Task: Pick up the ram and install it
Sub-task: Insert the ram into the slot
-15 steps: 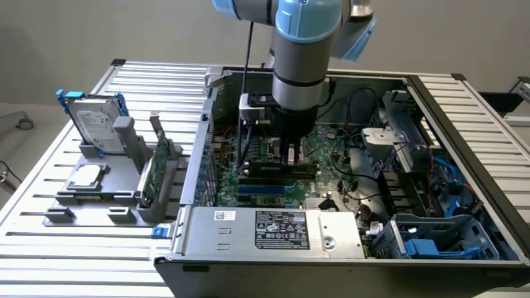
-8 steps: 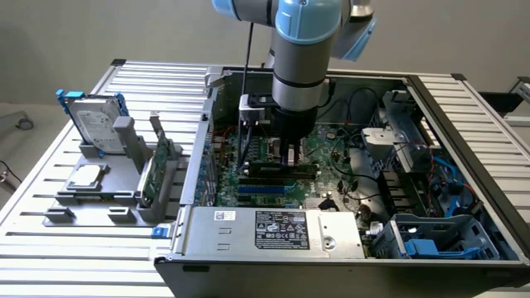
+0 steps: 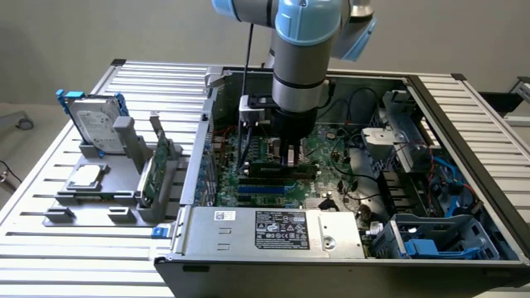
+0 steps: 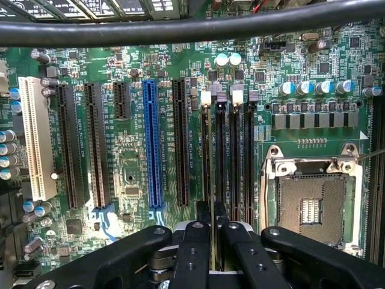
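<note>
Standing on edge in a memory slot point(image 4: 206, 156), the ram point(image 4: 206, 208) runs lengthwise along it, clenched by the pincer point(image 4: 213, 232).

A robotics lab or assembly test cell: an open desktop computer case point(image 3: 348, 186) lies on a desk point(image 3: 166, 81) of slotted aluminium profiles, its green motherboard point(image 4: 150, 66) exposed. Just beside the case, on the exterior view's left, a grey fixture point(image 3: 108, 186) holds a hard drive point(image 3: 93, 121) upright. An industrial robot arm point(image 3: 302, 56) reaches down into the case.
</note>
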